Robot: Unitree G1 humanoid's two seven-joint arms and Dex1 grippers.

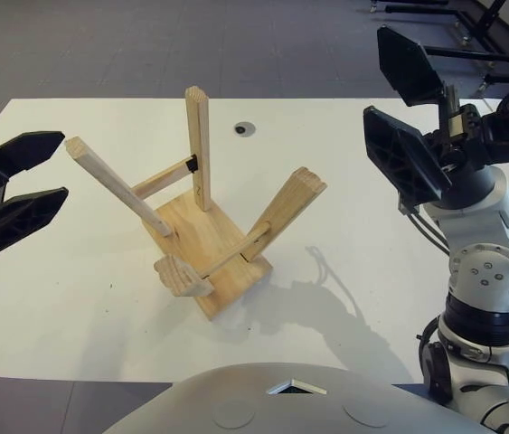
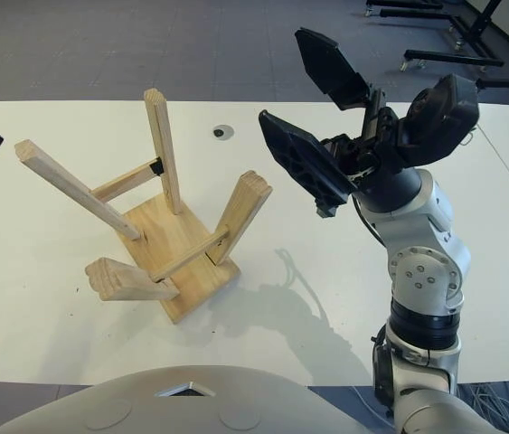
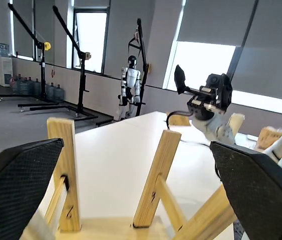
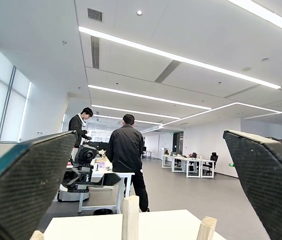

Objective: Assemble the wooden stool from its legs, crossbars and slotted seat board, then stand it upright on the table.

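At mid-tabletop (image 1: 64, 307): one wooden stool (image 1: 207, 237), inverted on its seat board (image 1: 186, 221), likely stiff, light, joints perhaps loose; best gripped low on opposite legs (image 1: 199, 145); my left fingers (image 1: 14, 217) and right fingers (image 1: 403, 163) spread wide, empty, flanking it.

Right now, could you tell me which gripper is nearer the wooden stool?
Left. The left gripper is open beside the wooden stool, near its outward-leaning leg; the right gripper is open, raised off the opposite side.
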